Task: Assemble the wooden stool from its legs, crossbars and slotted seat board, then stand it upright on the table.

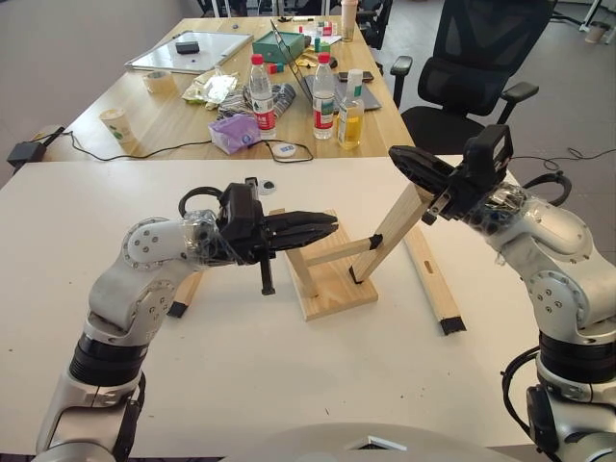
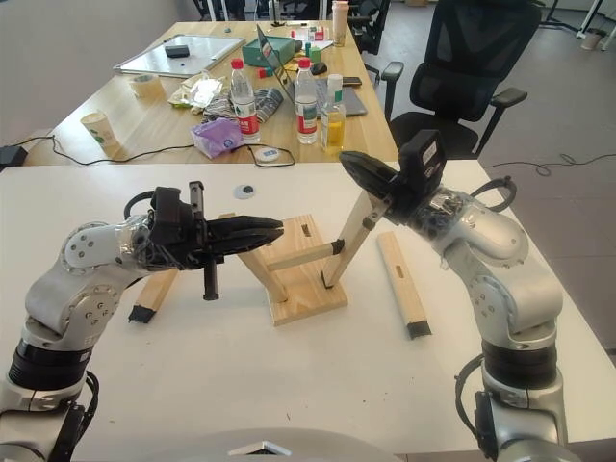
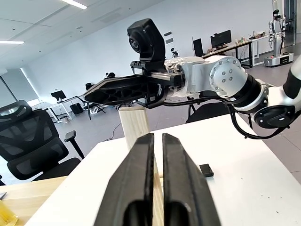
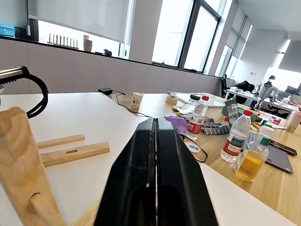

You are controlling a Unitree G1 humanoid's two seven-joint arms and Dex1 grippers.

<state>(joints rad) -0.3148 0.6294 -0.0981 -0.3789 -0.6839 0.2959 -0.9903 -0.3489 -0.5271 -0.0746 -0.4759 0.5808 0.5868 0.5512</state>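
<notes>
The slotted seat board (image 1: 337, 294) lies flat on the white table (image 1: 241, 385). Two legs stand in it, leaning apart and joined by a crossbar (image 1: 337, 252). My left gripper (image 1: 332, 226) is shut to a narrow slit and lies across the upper part of the left leg (image 1: 296, 262). A sliver of wood shows through that slit in the left wrist view. My right gripper (image 1: 397, 156) is shut, its fingers (image 3: 122, 89) resting on the top end of the right leg (image 1: 390, 236). A third leg (image 1: 433, 284) lies loose on the table to the right.
More loose wooden pieces lie to the left, one under my left arm (image 1: 188, 289) and a slotted bar (image 4: 70, 153). A small black-and-white disc (image 1: 270, 186) sits behind the stool. The wooden desk beyond holds bottles (image 1: 324, 96) and clutter. A black office chair (image 1: 472, 77) stands at the back right.
</notes>
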